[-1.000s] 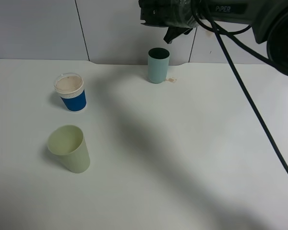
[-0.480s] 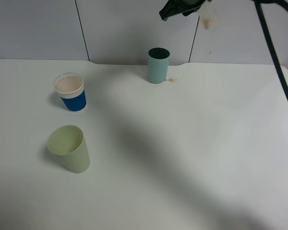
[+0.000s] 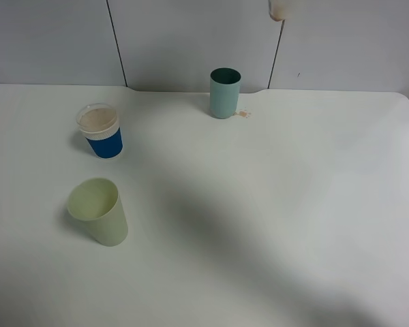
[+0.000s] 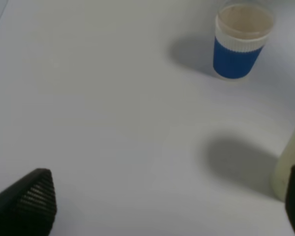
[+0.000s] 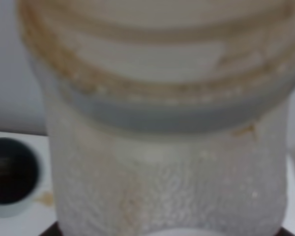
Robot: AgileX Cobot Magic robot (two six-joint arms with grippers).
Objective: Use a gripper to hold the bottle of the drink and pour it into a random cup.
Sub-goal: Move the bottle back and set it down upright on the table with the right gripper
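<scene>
The bottle of the drink fills the right wrist view up close, clear plastic with brown streaks near its wide mouth. My right gripper is shut on it, its fingers hidden behind the bottle. In the exterior view only a pale end of the bottle shows at the top edge, up and to the right of the teal cup. That cup stands upright by the back wall, dark inside. My left gripper hangs open over the table's left part, holding nothing.
A blue-sleeved cup with a clear lid stands at the left, and a pale yellow-green cup in front of it. A small brown spill lies beside the teal cup. The white table spreads to the right.
The right arm has risen with the bottle and left the top of the exterior view; only the bottle's end still shows. The cups have not moved.
</scene>
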